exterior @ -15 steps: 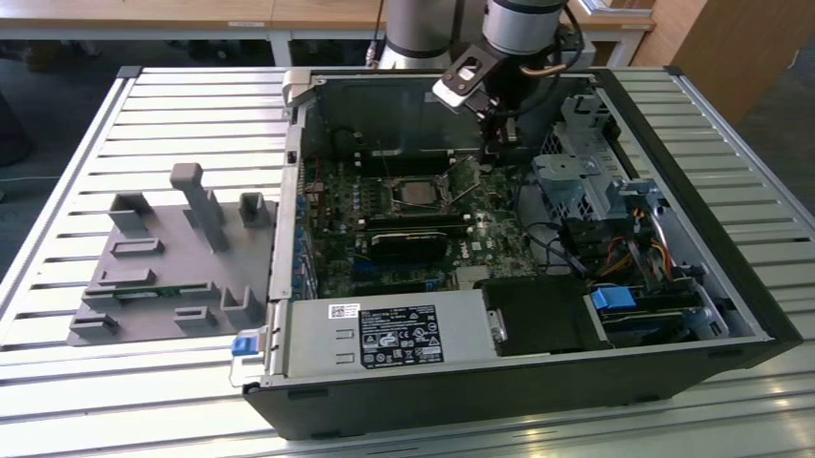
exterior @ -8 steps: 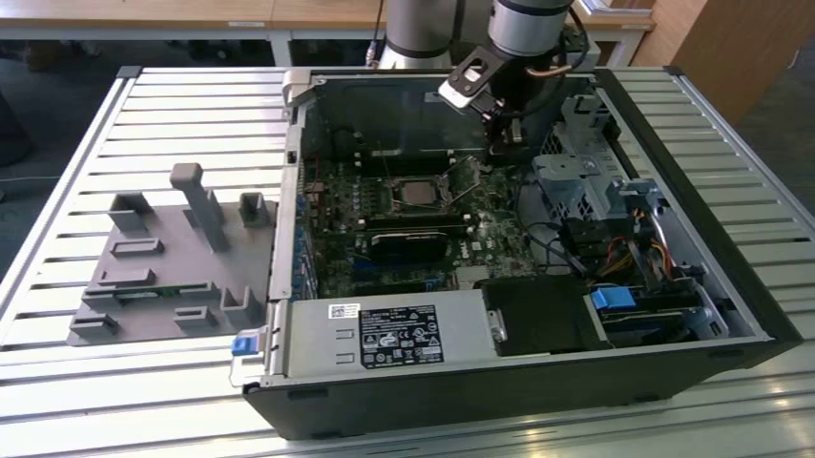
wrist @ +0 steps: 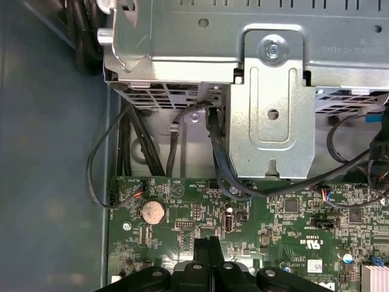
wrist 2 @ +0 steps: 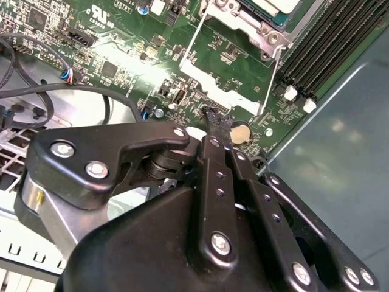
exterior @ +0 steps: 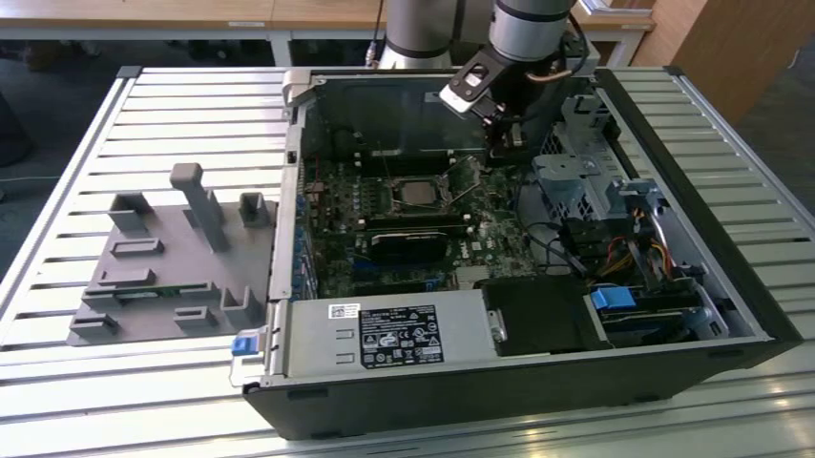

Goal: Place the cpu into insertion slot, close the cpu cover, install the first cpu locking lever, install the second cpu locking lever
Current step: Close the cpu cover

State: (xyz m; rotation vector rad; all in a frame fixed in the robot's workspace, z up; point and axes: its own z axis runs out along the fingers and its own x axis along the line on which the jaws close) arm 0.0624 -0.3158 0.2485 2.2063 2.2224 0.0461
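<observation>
The slatted metal table (exterior: 76,143) carries an open computer case (exterior: 732,286), and inside it I take the insertion slot (exterior: 395,196) on the green motherboard (exterior: 334,224) as my landmark. The cpu (exterior: 417,194) lies in that slot, its pale top showing beside the silvery cpu cover (wrist 2: 243,24), which stands open. Two thin wire levers (wrist 2: 193,39) (the second one (wrist 2: 271,79) on the opposite side) stand away from the slot's edges. My gripper (exterior: 506,148) hangs just off the slot, towards the exterior view's right. In both wrist views the gripper (wrist 2: 213,115) (wrist: 207,243) has its fingers pressed together with nothing between them, tips low over bare board. A round coin battery (wrist: 152,212) sits near those tips, on the side away from the slot.
</observation>
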